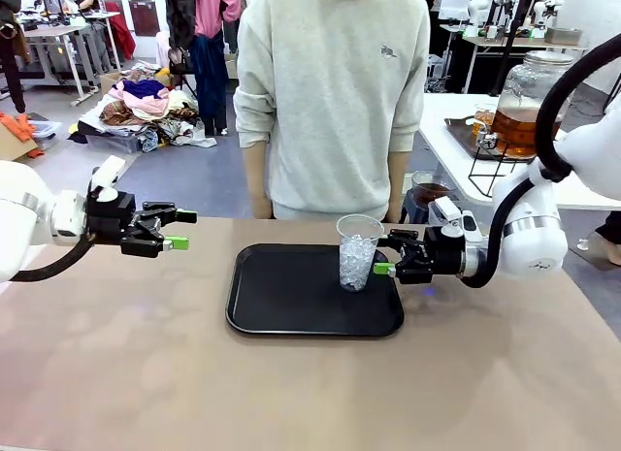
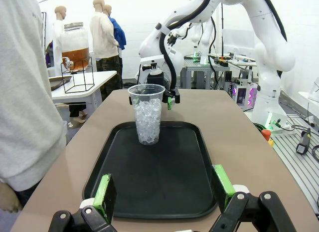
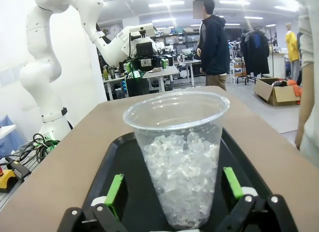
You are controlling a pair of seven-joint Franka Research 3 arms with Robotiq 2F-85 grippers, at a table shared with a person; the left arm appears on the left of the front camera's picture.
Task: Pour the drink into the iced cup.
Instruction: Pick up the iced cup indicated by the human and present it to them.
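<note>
As the scene stands: the iced cup (image 1: 359, 252) holds ice and none of the drink (image 1: 519, 131), so pouring has not begun.
Step in hand (judged): securing the cup for the pour.
Right gripper (image 1: 388, 253): released, jaws spread wide. The right wrist view shows the cup between its fingers, very close; whether a pad touches the wall cannot be told.
Left gripper (image 1: 184, 230): released and holding nothing, hovering above the table (image 1: 291, 393) well left of the tray (image 1: 281, 286).
Doing it well: close squarely on the mid-wall with light pressure, since thin plastic is likely to buckle. Keep the cup upright on the tray, and pour slowly onto the ice to limit splashing.
Drink, appearance: translucent amber-brown, tea-like, filling the lower part of a lidded glass jar (image 1: 529, 78).
Drink, location: on a wire stand on the white side table behind the person (image 1: 330, 82), well apart from the cup.
Cup, location: far right part of the black tray, standing upright.
</note>
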